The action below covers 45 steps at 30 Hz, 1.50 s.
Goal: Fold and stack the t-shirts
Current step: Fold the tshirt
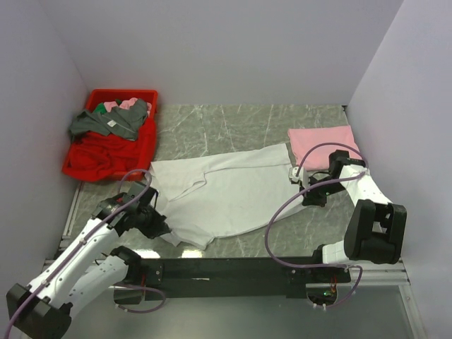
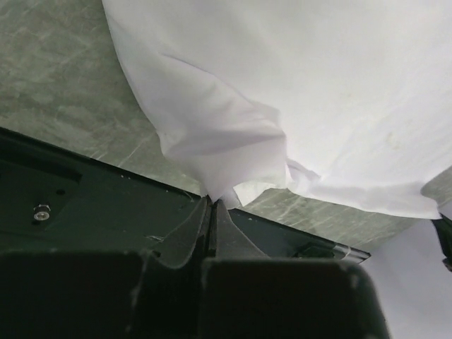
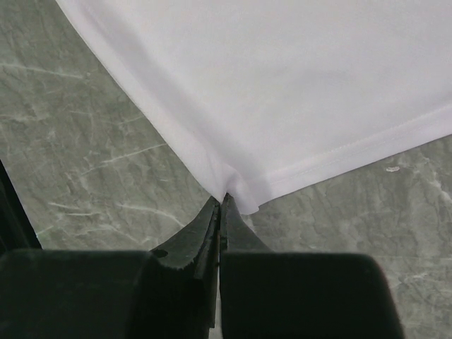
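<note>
- Grip comes first: your left gripper (image 2: 212, 206) is clamped on a bunched near-left corner of the white t-shirt (image 1: 226, 194). Your right gripper (image 3: 222, 201) is clamped on a hemmed corner at its right end.
- Holding two well-apart corners probably lets you pull the cloth taut or carry one edge over for a fold. The shirt lies spread across the middle of the table (image 1: 212, 120), rumpled on its left side, and its far side is already folded inward.
- The pink t-shirt (image 1: 321, 141) sits folded at the far right, just beside your right gripper. It reads as the base of the stack, so avoid dragging it when that arm moves.
- A red bin (image 1: 121, 92) at the far left holds more clothes, and its near corner is close to the white shirt's left corner.
- The black rail (image 1: 233, 268) runs along the near edge, right under your left gripper. The bunched cloth could catch on it.
</note>
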Tool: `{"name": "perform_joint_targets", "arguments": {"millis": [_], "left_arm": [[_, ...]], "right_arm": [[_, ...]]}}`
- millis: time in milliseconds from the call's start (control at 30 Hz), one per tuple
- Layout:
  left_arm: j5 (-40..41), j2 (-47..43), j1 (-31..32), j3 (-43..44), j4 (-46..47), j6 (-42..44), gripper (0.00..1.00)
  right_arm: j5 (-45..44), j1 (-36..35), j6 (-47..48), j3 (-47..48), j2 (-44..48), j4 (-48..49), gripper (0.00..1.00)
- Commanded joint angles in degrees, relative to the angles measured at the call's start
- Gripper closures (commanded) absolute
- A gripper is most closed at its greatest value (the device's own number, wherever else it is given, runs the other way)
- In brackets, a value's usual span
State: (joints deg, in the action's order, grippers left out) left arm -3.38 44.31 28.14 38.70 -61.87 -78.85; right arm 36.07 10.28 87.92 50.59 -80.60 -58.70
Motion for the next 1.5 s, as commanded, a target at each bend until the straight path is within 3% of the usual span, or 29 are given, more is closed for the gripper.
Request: {"name": "perform_joint_targets", "arguments": {"millis": [0, 267, 633, 833, 1167, 1467], "left_arm": [[-4.53, 1.82, -1.42, -1.52, 5.62, 3.70, 1.00], [-0.40, -1.15, -2.13, 5.95, -7.02, 5.20, 1.00], [-5.67, -7.93, -2.13, 2.78, -13.80, 2.56, 1.00], [-4.00, -5.12, -2.13, 10.33, -16.88, 3.88, 1.00], [-8.05, -1.08, -2.13, 10.25, -17.06, 6.34, 1.00], [-5.94, 5.86, -2.13, 20.62, -17.15, 8.62, 1.00]], "right_arm": [[1.54, -0.09, 0.67, 1.01, 0.09, -0.63, 1.00], [0.58, -0.18, 3.13, -0.67, 3.25, -2.03, 1.00], [2.33, -2.81, 6.13, -2.60, 8.35, -5.02, 1.00], [3.74, -3.60, 5.68, -2.60, 9.84, -5.64, 1.00], [1.19, -3.60, 7.88, -4.44, 13.62, -6.87, 1.00], [1.72, -3.60, 6.65, -4.45, 15.38, -6.08, 1.00]]}}
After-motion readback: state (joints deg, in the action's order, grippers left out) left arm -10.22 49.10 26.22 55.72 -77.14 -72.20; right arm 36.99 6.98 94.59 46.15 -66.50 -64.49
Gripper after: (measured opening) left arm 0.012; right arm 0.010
